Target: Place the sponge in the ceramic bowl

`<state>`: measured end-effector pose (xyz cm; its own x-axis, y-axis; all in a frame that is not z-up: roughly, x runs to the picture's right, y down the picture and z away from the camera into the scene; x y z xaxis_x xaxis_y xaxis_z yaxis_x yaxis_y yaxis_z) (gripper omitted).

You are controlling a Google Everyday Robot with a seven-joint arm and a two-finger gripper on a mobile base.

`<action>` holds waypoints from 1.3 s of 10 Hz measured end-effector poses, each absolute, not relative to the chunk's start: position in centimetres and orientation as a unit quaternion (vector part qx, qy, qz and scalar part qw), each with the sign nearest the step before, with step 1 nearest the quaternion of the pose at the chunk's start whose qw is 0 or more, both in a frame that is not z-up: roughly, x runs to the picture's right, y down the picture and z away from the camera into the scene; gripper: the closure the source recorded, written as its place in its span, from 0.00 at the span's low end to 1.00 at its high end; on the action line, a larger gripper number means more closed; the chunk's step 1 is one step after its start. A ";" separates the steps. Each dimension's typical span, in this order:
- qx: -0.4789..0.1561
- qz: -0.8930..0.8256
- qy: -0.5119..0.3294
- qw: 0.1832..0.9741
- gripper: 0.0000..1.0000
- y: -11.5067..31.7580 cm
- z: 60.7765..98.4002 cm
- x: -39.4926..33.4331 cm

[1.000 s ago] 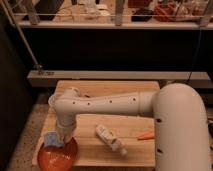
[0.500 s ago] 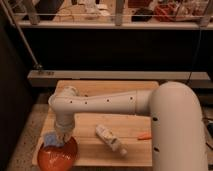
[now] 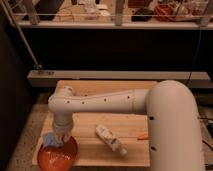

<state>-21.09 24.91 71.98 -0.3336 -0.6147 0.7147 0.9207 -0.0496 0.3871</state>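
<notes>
Ceramic bowl: glossy glaze. Sponge: soft, matt. Table: pale wood. Arm: smooth white plastic shell. Gripper over bowl's far rim.

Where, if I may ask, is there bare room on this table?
Bare wood: between ceramic bowl and white bottle, and behind the arm along the table's far edge. Crowded front-left: the gripper hangs over the bowl, beside the sponge.

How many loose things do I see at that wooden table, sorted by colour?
Orange-red: 1, the bowl
Light blue: 1, the sponge
White: 1, the bottle
Orange: 1, a small scrap, too blurred to name
Total: 4
The robot's gripper is over the bowl's upper rim, right beside the sponge.
</notes>
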 end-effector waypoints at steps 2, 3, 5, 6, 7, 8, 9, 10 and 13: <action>-0.186 -0.702 -0.416 0.547 0.89 25.0 72.0 -21.2; -0.188 -0.703 -0.414 0.547 0.89 25.0 71.9 -21.2; -0.192 -0.705 -0.409 0.547 0.89 25.0 71.9 -21.2; -0.194 -0.705 -0.407 0.547 0.89 24.9 71.9 -21.2; -0.195 -0.706 -0.405 0.547 0.89 24.9 71.8 -21.2; -0.197 -0.707 -0.403 0.547 0.89 24.9 71.8 -21.3; -0.198 -0.708 -0.400 0.547 0.89 24.9 71.8 -21.3; -0.200 -0.709 -0.399 0.546 0.89 24.9 71.7 -21.3; -0.204 -0.713 -0.394 0.543 0.89 24.9 71.6 -21.5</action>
<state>-21.46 24.89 71.61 -0.3261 -0.6143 0.7186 0.9353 -0.0993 0.3396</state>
